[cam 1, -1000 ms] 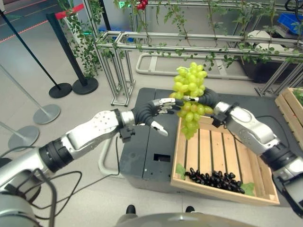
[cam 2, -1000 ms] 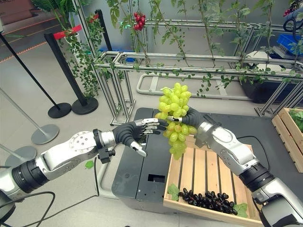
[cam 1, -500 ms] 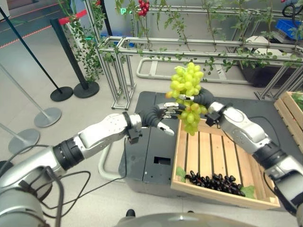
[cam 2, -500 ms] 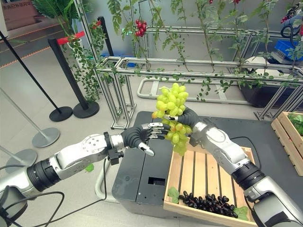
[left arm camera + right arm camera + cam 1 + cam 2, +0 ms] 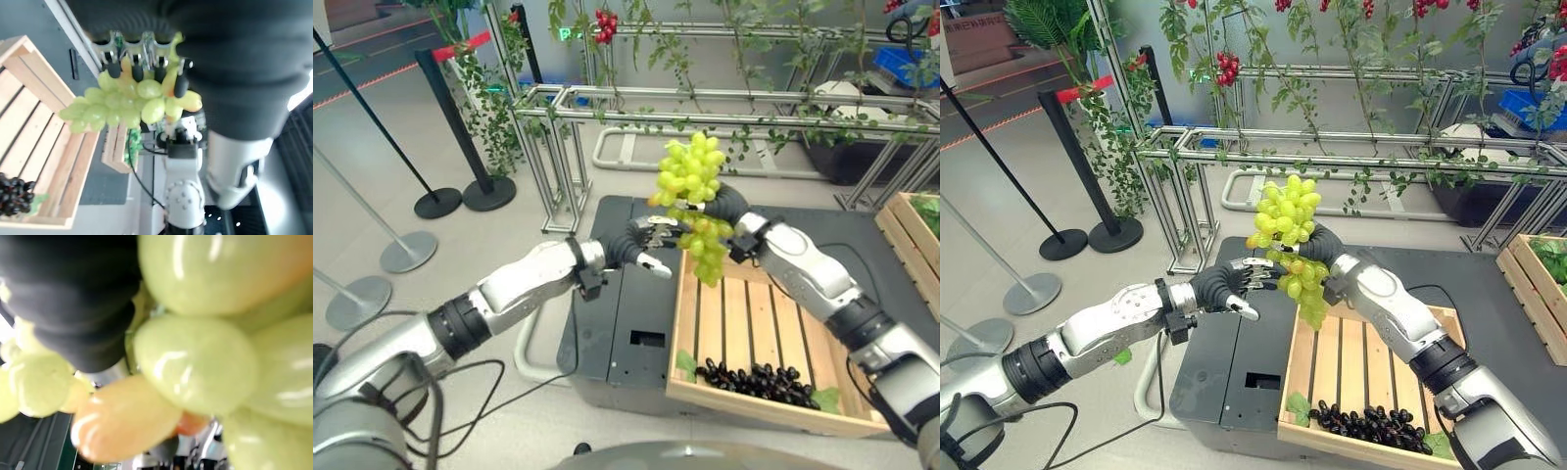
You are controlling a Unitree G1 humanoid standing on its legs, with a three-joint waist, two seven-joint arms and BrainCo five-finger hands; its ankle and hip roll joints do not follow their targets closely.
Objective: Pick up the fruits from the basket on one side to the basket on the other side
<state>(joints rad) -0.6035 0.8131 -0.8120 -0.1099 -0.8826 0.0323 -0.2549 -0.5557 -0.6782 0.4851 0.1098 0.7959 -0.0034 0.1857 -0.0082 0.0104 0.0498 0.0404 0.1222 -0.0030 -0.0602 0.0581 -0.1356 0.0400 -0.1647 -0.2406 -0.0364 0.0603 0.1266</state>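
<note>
We saw the green grapes (image 5: 693, 201) held up in the air above the far-left corner of the wooden crate (image 5: 683, 304), between our two hands. Our right hand (image 5: 1317, 244) was behind the bunch at its middle; in the eye views its dark cover wrapped against the fruit, and in its wrist view grapes pressed right up against the cover, so we took it to be gripping the bunch, though the fingers themselves were hidden among the grapes. Our left hand (image 5: 646, 238) reached in from the left, its fingers (image 5: 136, 68) stretched out nearly straight with the dark tips touching the side of the bunch, thumb apart below; they were not curled round it. The upper part of the bunch stood above both hands and the lower part hung down towards the crate's rim. Inside the crate, a bunch of dark grapes (image 5: 759, 377) lay at the near end on the slats, with a green leaf (image 5: 686, 365) beside it at the near-left corner. The crate sat on a dark counter (image 5: 622, 323). Behind stood a metal frame (image 5: 607, 108) with vines.
</note>
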